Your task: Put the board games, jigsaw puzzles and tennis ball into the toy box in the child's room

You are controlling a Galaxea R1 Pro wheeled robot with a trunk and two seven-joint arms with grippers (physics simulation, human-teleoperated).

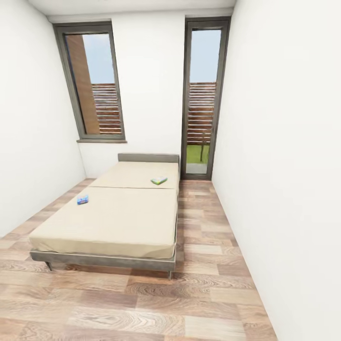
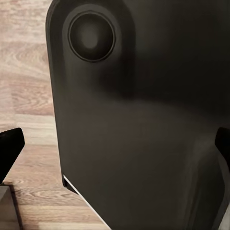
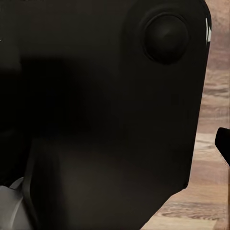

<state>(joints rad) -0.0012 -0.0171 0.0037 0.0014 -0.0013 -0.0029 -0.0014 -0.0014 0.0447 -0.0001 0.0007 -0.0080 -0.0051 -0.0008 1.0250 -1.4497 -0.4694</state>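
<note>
Two board games lie on the bed (image 1: 118, 227) in the head view: a mostly blue one (image 1: 83, 199) near the mattress's left edge and a green-bordered one (image 1: 159, 180) farther back towards the headboard. The table, toy box, jigsaw puzzles and tennis ball are out of view. In the left wrist view my left gripper (image 2: 115, 148) is open, its black fingertips (image 2: 7, 148) wide apart against the robot's dark body. My right gripper (image 3: 115, 148) shows one fingertip (image 3: 224, 143) at the picture's edge, the other lost in the dark body, with nothing held.
The bed stands a few steps ahead, its foot towards me, against the far wall with two tall dark-framed windows (image 1: 94, 85). A strip of wood-plank floor (image 1: 203, 246) runs along its right side beside the white wall. A narrower strip of floor runs along its left side.
</note>
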